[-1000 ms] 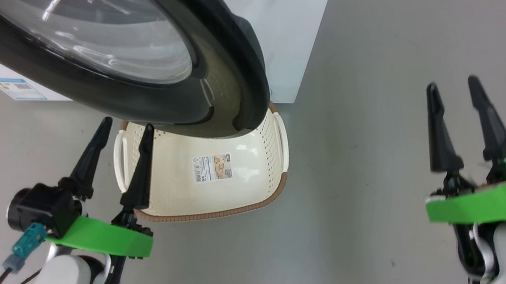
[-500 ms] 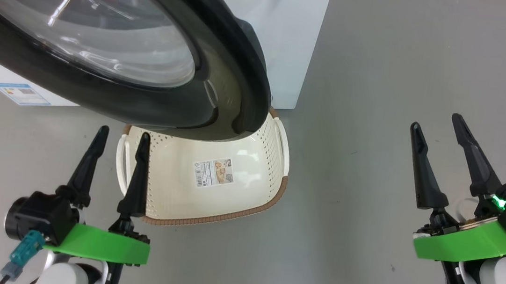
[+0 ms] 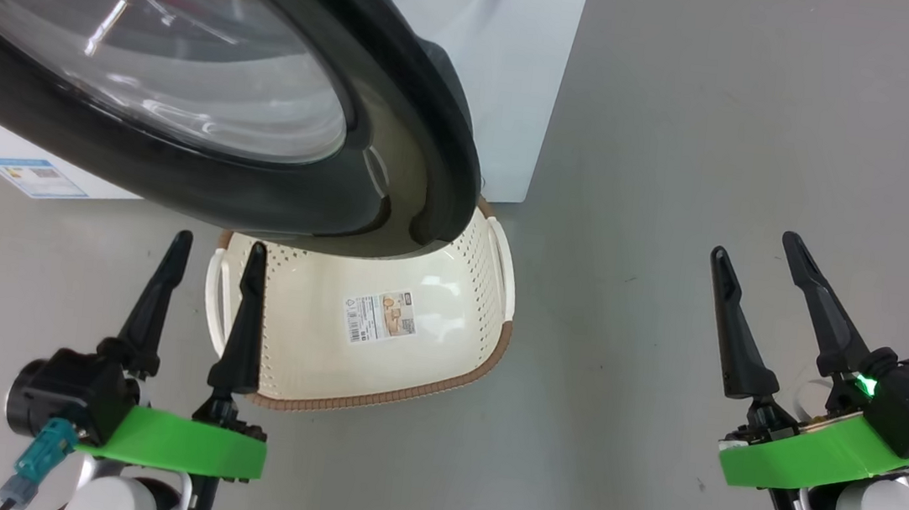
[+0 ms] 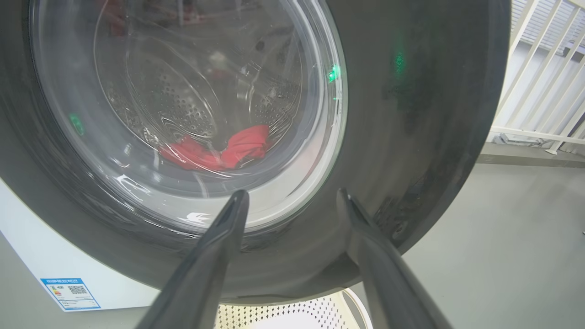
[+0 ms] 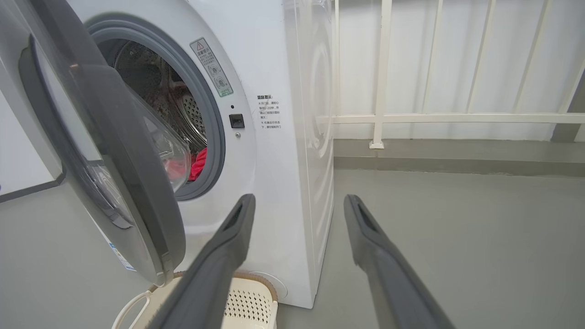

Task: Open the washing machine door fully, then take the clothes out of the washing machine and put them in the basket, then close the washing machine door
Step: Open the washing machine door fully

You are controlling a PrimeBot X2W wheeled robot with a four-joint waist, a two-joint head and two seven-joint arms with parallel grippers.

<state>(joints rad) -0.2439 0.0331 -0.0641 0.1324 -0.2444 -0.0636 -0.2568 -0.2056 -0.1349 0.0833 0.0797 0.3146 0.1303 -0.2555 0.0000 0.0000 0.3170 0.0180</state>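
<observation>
Left tool released, empty, before the washer front, right tool released, empty, off the washer's right corner, door swung partly out, red clothes inside the washer, basket at the washer's foot.

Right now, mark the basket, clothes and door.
basket [image 3: 308,358], head view, bare inner surface.
clothes [image 4: 247,142], left wrist view, red fold behind the glass.
washing machine door [image 5: 153,219], right wrist view, dark rim.

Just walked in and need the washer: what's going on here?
A two-armed robot faces the washing machine, whose door stands partly open. Red clothes lie in the drum; the basket below the door shows none. The left gripper and right gripper are open, holding nothing.
</observation>
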